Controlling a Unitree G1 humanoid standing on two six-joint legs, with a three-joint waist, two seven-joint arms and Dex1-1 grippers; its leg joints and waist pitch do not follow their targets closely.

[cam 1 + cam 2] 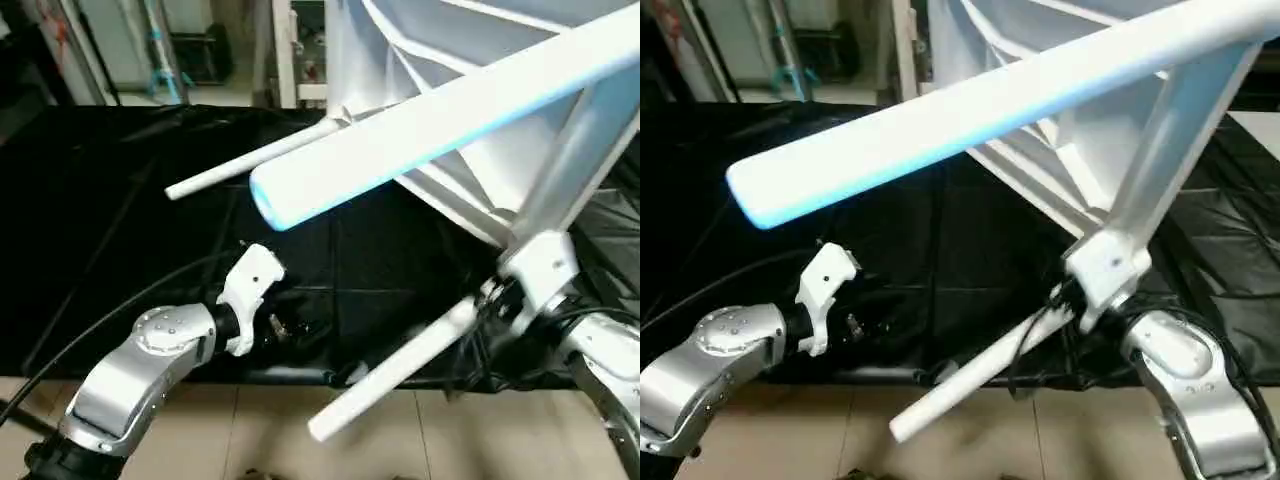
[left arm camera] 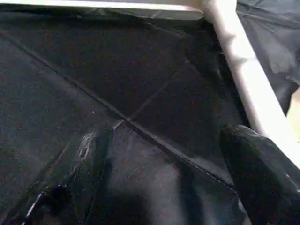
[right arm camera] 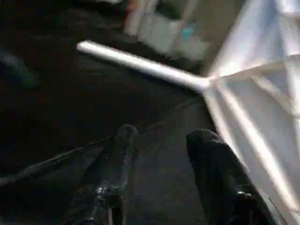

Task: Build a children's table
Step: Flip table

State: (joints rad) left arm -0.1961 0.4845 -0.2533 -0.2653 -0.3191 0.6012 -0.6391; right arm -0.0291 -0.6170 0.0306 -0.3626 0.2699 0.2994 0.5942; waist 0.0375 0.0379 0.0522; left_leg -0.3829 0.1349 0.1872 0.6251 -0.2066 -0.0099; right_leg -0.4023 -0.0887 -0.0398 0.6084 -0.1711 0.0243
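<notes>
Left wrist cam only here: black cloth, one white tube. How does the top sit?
Observer: The top is tipped up steeply, ribbed underside toward the robot.
Operator: Right gripper holding anything?
Observer: No. The right gripper is open over the cloth, beside the top.
Operator: Any leg in the way?
Observer: One leg juts out toward the head camera, above the left arm.

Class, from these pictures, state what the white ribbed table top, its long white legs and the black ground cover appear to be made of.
White ribbed table top: probably moulded plastic, smooth with raised ribs. Long white tube legs: likely plastic too, glossy, seamless. Black ground cover: seemingly thin fabric or sheeting, showing creases and fold lines.
</notes>
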